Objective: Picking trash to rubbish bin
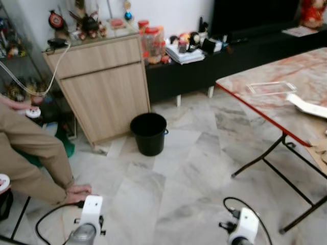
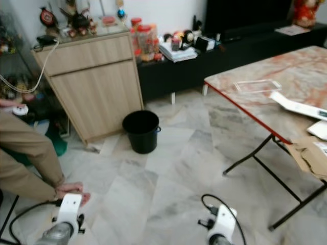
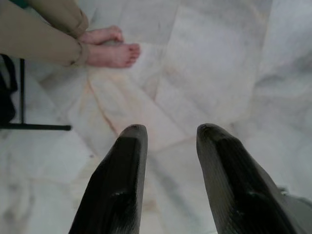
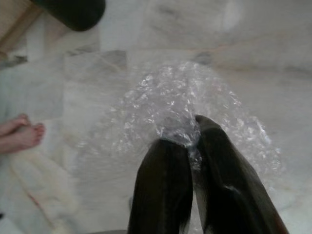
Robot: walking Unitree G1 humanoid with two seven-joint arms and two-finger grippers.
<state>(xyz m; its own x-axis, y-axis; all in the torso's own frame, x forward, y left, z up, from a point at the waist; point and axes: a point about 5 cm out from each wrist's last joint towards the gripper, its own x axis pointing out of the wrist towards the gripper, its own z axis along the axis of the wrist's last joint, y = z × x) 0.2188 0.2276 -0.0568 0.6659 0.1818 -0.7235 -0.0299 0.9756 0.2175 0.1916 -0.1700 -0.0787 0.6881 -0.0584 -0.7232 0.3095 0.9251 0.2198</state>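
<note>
A person's bare feet (image 3: 111, 48) rest on the marble floor (image 3: 219, 73) beyond the fingers' tips, while farther off stand a wooden cabinet (image 1: 99, 84) and a marble-patterned tabletop (image 1: 286, 87).

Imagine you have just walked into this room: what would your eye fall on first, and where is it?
Probably the black rubbish bin, standing open on the pale marble floor beside the wooden cabinet. Next, the crumpled clear bubble wrap pinched between the right gripper's black fingers above the floor. A person's bare feet rest on the tiles to the robot's left, ahead of the open, empty left gripper.
</note>
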